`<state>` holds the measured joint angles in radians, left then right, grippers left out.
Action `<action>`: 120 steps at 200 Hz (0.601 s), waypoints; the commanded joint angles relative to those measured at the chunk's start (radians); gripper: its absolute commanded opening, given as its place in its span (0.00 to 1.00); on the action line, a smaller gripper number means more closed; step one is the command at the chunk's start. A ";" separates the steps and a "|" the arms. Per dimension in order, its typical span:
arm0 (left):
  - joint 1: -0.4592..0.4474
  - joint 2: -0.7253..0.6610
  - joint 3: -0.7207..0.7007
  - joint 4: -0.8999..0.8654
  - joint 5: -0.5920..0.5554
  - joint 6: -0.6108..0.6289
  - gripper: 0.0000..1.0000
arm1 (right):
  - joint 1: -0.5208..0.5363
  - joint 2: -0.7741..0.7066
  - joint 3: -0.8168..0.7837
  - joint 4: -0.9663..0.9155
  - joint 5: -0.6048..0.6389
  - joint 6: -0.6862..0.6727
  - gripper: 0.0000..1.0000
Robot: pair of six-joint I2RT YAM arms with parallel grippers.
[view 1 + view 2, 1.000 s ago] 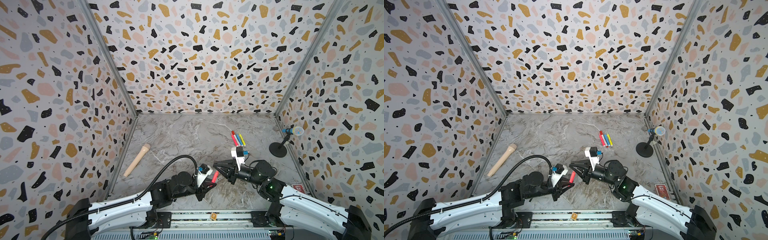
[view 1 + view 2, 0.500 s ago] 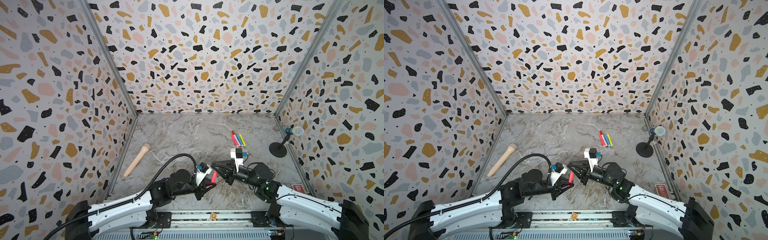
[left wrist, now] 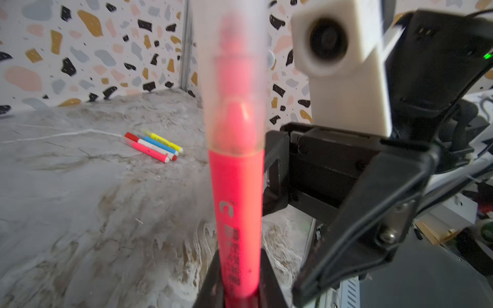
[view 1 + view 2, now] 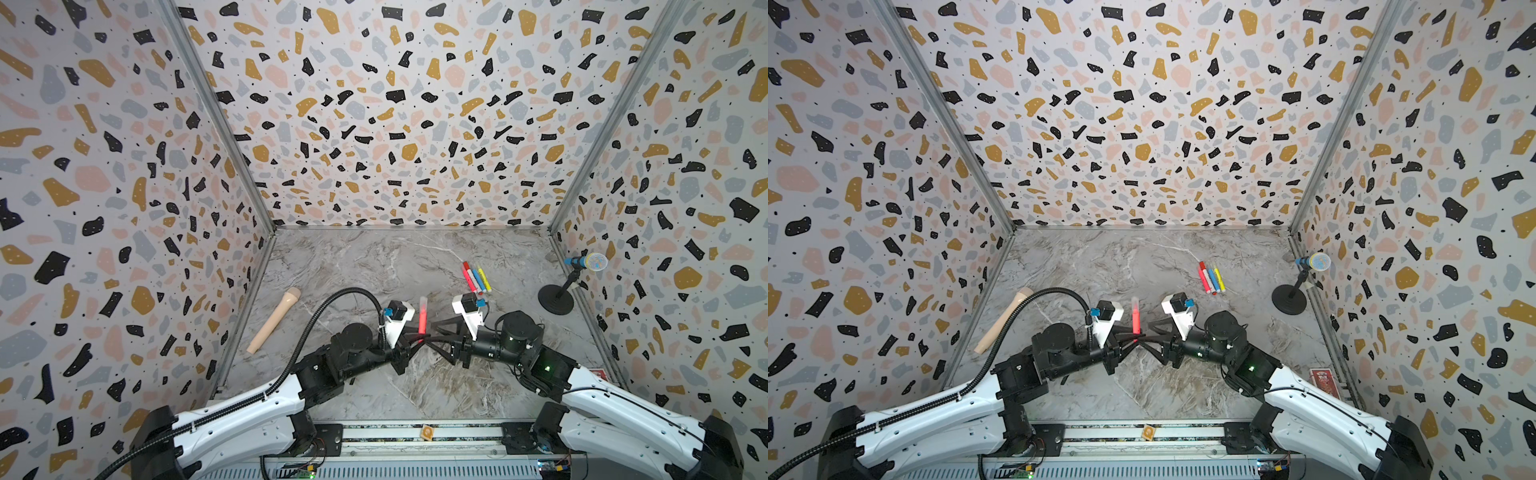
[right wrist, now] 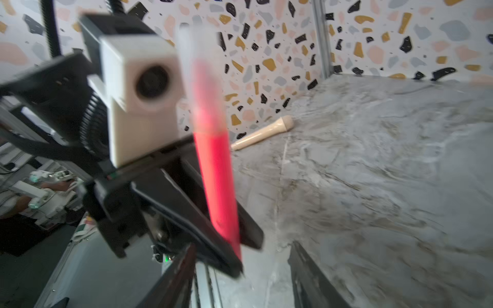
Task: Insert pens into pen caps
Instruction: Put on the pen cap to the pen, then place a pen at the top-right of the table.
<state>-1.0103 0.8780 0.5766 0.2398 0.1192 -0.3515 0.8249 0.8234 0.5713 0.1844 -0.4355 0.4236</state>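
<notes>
A: Left tool [image 4: 417, 338]?

B: Jaws together, clamped on the lower end of the pink pen [image 3: 234, 213]. The pen stood nearly upright above the worktop [image 4: 353, 257], just in front of the wrist camera.

A: Right tool [image 4: 434, 337]?

B: Jaws stood apart, just beside the pen and level with the left tool's grip. Nothing lay between them in the right wrist view. In both top views the two tools met tip to tip at the base of the pen.

A: Cap?

B: A clear cap [image 3: 232, 80] sat over the upper end of the pen, with the pink nib showing through its wall. Its rim lay against the barrel with no visible gap.

A: Step in hand?

B: Judged as the end of capping this pen: cap on, left tool alone carrying it.

A: The rest?

B: Four pens [image 4: 476, 277] lay side by side on the worktop, well apart from the tools, towards the back. Their cap state was too small to read.

A: Next move?

B: Probably for the right tool to draw clear without brushing the pen. The left tool should then lay the pen down near the others, tilting gently so the cap stays seated.
</notes>
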 commanded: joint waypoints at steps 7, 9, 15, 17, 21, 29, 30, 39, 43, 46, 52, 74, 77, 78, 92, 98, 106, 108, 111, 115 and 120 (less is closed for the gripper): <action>-0.002 -0.025 -0.031 0.085 -0.027 -0.020 0.00 | -0.071 -0.040 0.095 -0.167 -0.116 -0.072 0.62; -0.002 -0.028 -0.034 0.087 -0.027 -0.022 0.00 | -0.072 -0.036 0.098 -0.169 -0.119 -0.075 0.62; -0.002 -0.033 -0.039 0.090 -0.027 -0.024 0.00 | -0.072 -0.026 0.106 -0.177 -0.125 -0.086 0.62; -0.002 -0.036 -0.041 0.090 -0.027 -0.026 0.00 | -0.073 -0.022 0.108 -0.178 -0.129 -0.087 0.62; -0.002 -0.039 -0.043 0.090 -0.029 -0.027 0.00 | -0.073 -0.013 0.112 -0.181 -0.138 -0.091 0.62; -0.003 -0.043 -0.045 0.090 -0.029 -0.027 0.00 | -0.073 0.002 0.118 -0.177 -0.151 -0.097 0.61; -0.003 -0.044 -0.046 0.090 -0.029 -0.026 0.00 | -0.072 0.003 0.119 -0.176 -0.154 -0.097 0.61; -0.002 -0.043 -0.045 0.089 -0.027 -0.026 0.00 | -0.072 0.016 0.127 -0.161 -0.177 -0.100 0.60; -0.002 -0.041 -0.044 0.087 -0.027 -0.025 0.00 | -0.070 0.021 0.131 -0.154 -0.190 -0.101 0.60; -0.002 -0.041 -0.044 0.087 -0.027 -0.025 0.00 | -0.069 0.024 0.134 -0.150 -0.196 -0.101 0.60; -0.002 -0.038 -0.044 0.087 -0.026 -0.025 0.00 | -0.063 0.028 0.142 -0.141 -0.201 -0.102 0.59; -0.002 -0.023 -0.042 0.104 -0.014 -0.029 0.00 | -0.042 0.046 0.173 -0.135 -0.185 -0.113 0.58; -0.003 -0.021 -0.042 0.107 -0.011 -0.030 0.00 | -0.041 0.051 0.178 -0.135 -0.186 -0.115 0.57; -0.003 -0.021 -0.042 0.109 -0.010 -0.032 0.00 | -0.040 0.052 0.180 -0.136 -0.188 -0.117 0.57; -0.007 -0.009 -0.040 0.126 -0.003 -0.037 0.00 | -0.036 0.078 0.199 -0.136 -0.196 -0.121 0.55; -0.008 -0.005 -0.038 0.129 -0.003 -0.037 0.00 | -0.034 0.087 0.205 -0.133 -0.199 -0.124 0.54; -0.012 0.001 -0.037 0.135 -0.001 -0.037 0.00 | -0.030 0.099 0.213 -0.126 -0.201 -0.123 0.53; -0.013 0.003 -0.038 0.136 -0.001 -0.037 0.00 | -0.029 0.101 0.215 -0.123 -0.202 -0.123 0.53; -0.015 0.005 -0.037 0.137 -0.001 -0.038 0.00 | -0.029 0.105 0.217 -0.120 -0.204 -0.124 0.52; -0.017 0.006 -0.036 0.140 -0.002 -0.037 0.00 | -0.027 0.111 0.220 -0.116 -0.206 -0.124 0.52; -0.020 0.010 -0.036 0.141 -0.004 -0.037 0.00 | -0.027 0.118 0.227 -0.112 -0.209 -0.123 0.52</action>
<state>-1.0176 0.8780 0.5373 0.2985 0.1070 -0.3820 0.7895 0.9222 0.7441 0.0544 -0.6140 0.3187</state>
